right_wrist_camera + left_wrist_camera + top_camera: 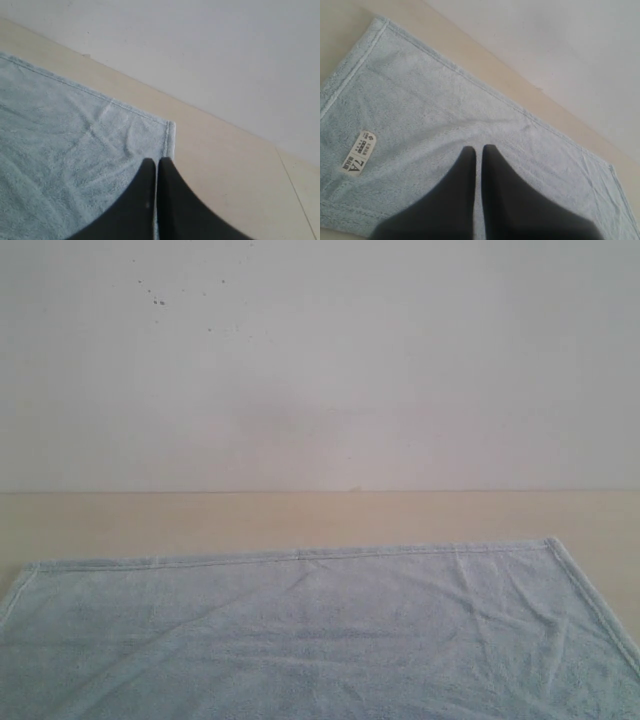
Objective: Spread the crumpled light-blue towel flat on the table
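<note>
The light-blue towel lies spread out over the beige table, its far hem straight and both far corners showing; only faint creases cross it. In the left wrist view the towel shows its white printed label near one corner. My left gripper hangs above the towel's middle, shut, holding nothing. My right gripper hovers over the towel by its side hem near a far corner, shut and empty. Neither gripper appears in the exterior view.
An off-white wall with dark specks rises behind the table's far edge. Bare tabletop runs beyond the towel's side hem, and a seam line crosses it.
</note>
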Tool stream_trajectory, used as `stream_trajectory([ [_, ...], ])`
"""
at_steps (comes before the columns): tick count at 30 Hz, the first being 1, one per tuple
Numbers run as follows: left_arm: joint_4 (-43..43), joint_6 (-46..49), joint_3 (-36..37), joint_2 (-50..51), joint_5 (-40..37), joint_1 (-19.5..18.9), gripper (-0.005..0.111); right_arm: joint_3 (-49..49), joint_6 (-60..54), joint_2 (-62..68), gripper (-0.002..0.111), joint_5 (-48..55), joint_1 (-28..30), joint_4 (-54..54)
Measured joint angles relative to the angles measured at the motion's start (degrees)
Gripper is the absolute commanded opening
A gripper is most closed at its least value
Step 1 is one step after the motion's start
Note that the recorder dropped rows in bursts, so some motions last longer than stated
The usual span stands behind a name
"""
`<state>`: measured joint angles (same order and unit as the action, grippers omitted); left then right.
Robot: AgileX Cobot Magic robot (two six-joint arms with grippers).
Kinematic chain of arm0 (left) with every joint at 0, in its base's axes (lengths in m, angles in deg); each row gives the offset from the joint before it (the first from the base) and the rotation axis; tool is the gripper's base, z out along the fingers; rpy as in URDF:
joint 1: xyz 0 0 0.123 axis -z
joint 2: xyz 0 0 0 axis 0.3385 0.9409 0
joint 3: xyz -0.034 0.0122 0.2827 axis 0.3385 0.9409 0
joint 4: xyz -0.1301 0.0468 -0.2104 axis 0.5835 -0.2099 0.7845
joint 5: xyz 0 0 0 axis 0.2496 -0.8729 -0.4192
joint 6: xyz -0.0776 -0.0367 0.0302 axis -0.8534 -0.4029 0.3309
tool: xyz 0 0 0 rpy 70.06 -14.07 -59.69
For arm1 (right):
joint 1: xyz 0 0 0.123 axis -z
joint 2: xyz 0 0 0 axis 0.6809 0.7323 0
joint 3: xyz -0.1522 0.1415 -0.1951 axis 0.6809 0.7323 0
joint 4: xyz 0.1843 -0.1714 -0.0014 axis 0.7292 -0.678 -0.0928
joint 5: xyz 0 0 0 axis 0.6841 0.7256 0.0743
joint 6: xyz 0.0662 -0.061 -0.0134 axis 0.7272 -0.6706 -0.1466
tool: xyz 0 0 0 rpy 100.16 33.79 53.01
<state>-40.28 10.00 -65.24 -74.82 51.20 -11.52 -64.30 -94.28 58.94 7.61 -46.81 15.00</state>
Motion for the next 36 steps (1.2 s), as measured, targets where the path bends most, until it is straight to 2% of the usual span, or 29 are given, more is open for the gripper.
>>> stream_trajectory([
  [11, 0.0, 0.0, 0.0, 0.0, 0.0, -1.6, 0.004, 2.7, 0.0, -4.8, 0.001, 1.5, 0.0, -4.8],
  [29, -0.1, 0.0, 0.0, 0.0, 0.0, -1.8, 0.004, 3.0, 0.0, -7.3, 0.001, 1.7, 0.0, -4.9],
  [36, -0.1, 0.0, 0.0, 0.0, 0.0, -1.8, 0.004, 3.0, 0.0, -7.6, 0.001, 1.5, 0.0, -0.6],
])
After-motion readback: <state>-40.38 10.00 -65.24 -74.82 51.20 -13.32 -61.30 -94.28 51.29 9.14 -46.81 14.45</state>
